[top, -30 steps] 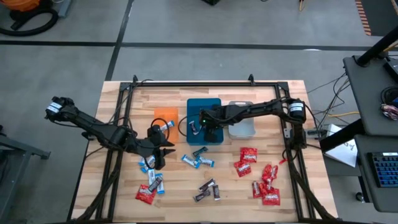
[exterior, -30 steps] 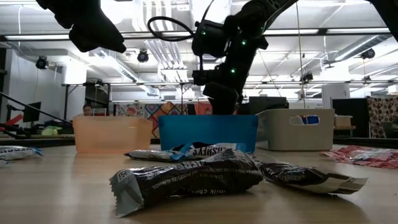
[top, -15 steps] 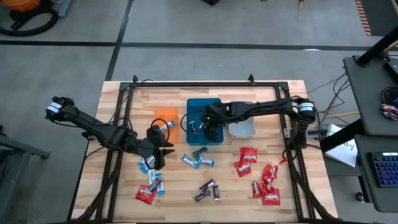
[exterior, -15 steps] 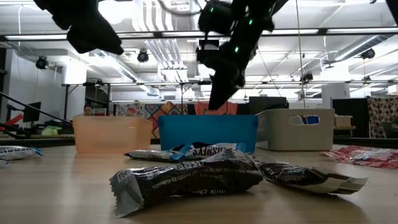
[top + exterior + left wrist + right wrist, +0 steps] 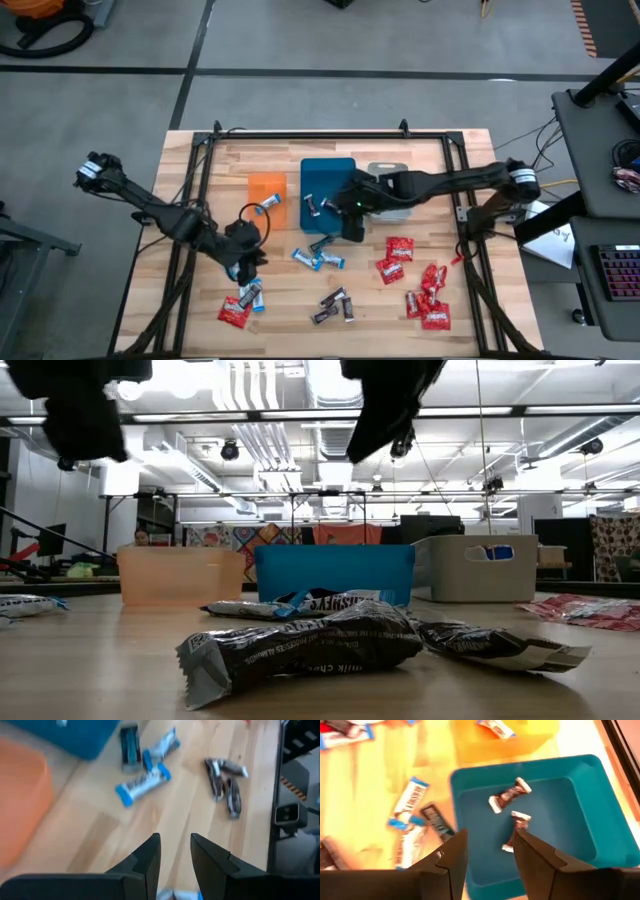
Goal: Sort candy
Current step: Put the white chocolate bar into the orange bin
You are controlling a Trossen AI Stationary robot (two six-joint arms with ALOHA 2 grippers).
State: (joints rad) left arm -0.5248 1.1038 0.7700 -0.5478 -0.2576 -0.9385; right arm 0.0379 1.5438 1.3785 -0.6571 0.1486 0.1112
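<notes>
Candy (image 5: 318,260) at 6 o'clock of teal tray (image 5: 327,168): right gripper (image 5: 487,851), fingers parted and empty, should move toward the table's front and slightly left, then down.

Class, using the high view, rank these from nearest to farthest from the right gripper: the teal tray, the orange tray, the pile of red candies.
1. Teal tray, directly beside the right gripper.
2. Red candies, toward the table's right front.
3. Orange tray, beyond the teal tray, leftward.

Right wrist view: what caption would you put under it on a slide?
Open fingers above a teal tray holding two dark candies, blue-and-white candies on the table beside it.
</notes>
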